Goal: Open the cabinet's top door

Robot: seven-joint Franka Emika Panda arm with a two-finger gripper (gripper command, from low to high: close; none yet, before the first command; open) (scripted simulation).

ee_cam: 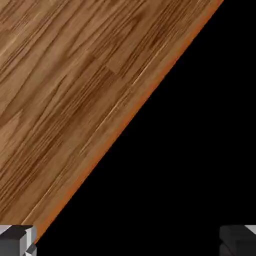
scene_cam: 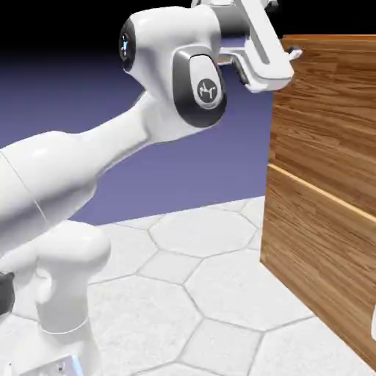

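Observation:
The cabinet (scene_cam: 323, 220) of reddish-brown wood grain fills the right of the exterior view. Its upper panel, the top door (scene_cam: 327, 103), sits above a second panel with a pale ledge-like edge (scene_cam: 316, 192). No silver handle shows on the top door in either view. My gripper (scene_cam: 292, 53) is high up at the top door's upper left corner, close against its edge. In the hand view, wood grain (ee_cam: 65, 100) covers the upper left and the rest is black. The grey fingertips (ee_cam: 17, 240) stand far apart at the bottom corners, so the gripper (ee_cam: 127, 241) is open with nothing between them.
The white arm (scene_cam: 110, 147) rises from the lower left and crosses the exterior view toward the cabinet. A white hex-patterned floor (scene_cam: 198, 294) lies below. A small pale sliver (scene_cam: 373, 323) shows at the right edge by the lower panel.

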